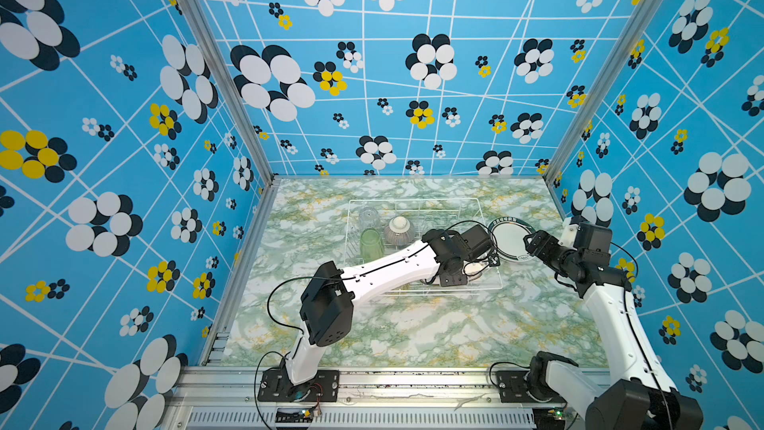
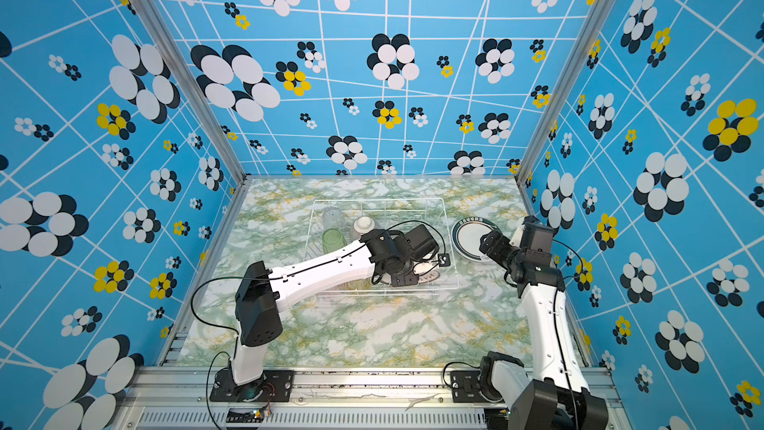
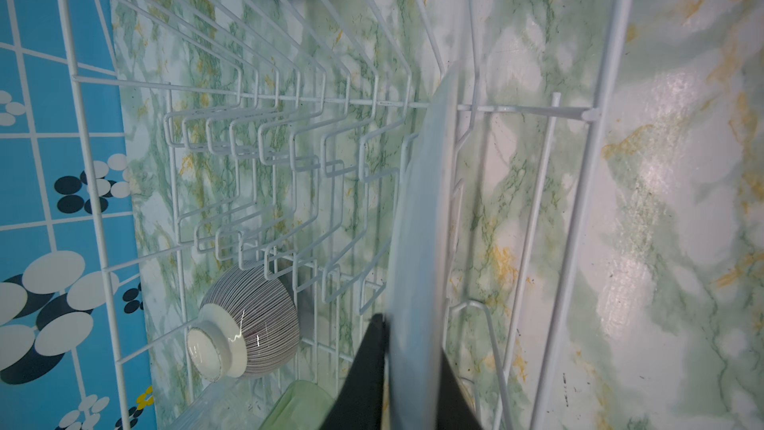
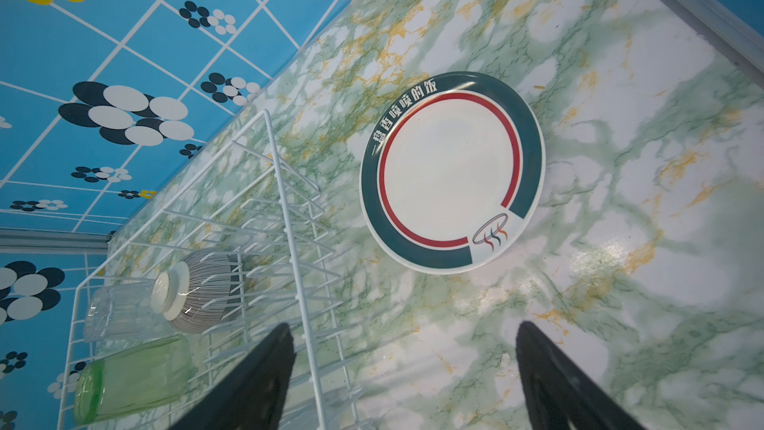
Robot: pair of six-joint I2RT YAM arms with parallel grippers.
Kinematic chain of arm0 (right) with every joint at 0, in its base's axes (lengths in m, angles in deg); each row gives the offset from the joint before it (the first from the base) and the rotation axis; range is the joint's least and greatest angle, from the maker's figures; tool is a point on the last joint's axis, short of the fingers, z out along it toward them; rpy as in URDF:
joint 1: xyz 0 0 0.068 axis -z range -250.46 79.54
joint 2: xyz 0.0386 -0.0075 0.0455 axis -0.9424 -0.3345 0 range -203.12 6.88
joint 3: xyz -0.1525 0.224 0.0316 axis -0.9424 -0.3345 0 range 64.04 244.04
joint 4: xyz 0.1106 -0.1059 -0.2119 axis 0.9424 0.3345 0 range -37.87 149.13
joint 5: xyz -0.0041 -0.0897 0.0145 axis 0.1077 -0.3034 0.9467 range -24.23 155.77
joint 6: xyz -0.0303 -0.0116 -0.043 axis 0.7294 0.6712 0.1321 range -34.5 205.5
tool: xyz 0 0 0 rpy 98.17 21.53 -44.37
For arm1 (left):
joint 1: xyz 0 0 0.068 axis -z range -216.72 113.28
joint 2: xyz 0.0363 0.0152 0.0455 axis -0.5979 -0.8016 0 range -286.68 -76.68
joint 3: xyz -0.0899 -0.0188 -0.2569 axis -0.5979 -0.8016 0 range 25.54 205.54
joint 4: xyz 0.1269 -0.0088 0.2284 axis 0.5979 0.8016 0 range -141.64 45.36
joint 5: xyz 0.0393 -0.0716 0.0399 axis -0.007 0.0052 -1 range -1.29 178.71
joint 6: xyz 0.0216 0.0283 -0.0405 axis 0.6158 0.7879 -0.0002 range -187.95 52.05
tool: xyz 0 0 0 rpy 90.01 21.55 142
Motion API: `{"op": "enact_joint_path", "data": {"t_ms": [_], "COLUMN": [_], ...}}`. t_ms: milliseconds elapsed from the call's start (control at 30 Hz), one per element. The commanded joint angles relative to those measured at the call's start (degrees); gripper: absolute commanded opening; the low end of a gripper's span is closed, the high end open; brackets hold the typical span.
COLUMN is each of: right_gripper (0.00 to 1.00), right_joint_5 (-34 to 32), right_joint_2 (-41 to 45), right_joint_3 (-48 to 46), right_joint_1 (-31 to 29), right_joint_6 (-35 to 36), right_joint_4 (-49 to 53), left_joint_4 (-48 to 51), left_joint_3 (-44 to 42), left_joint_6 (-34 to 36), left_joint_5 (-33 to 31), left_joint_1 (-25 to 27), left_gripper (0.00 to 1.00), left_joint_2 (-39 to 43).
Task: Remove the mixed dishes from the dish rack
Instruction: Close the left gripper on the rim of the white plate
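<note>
Left gripper (image 3: 409,339) is down in the rack (image 3: 289,95), its jaws pinched on the rim of a plate (image 3: 417,200) standing on edge among the dividers. I'd call it stiff, glazed, slick and chippable (not heavy, but liable to swing), so a bite well onto the rim and a straight lift clear of the wires looks wise. Right gripper (image 4: 405,326) hangs wide and empty over the table (image 4: 620,241), near the stack (image 4: 450,171) beside the rack. Bowl (image 3: 248,324), green tumbler (image 4: 132,374) and clear tumbler (image 4: 115,308) lie in the rack.
</note>
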Motion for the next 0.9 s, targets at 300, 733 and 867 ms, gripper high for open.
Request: {"op": "enact_joint_path", "data": {"t_ms": [300, 733, 867], "right_gripper": [0.86, 0.86, 0.86], "right_joint_5": [-0.8, -1.2, -1.4], "right_joint_2": [0.0, 0.3, 0.4], "right_joint_3": [-0.7, -1.0, -1.2], "right_joint_1": [-0.3, -0.3, -0.3], "right_joint_6": [-0.2, -0.3, -0.3], "right_joint_4": [-0.7, -0.6, -0.7], "left_joint_4": [1.5, -1.2, -2.7], "left_joint_3": [1.6, 0.2, -0.7], "left_joint_6": [-0.5, -2.1, -2.7], "left_joint_5": [-2.1, -3.1, -3.1], "left_joint_1": [0.2, 0.1, 0.0], "left_gripper": [0.00, 0.00, 0.00], "left_joint_2": [-1.2, 1.4, 3.4]}}
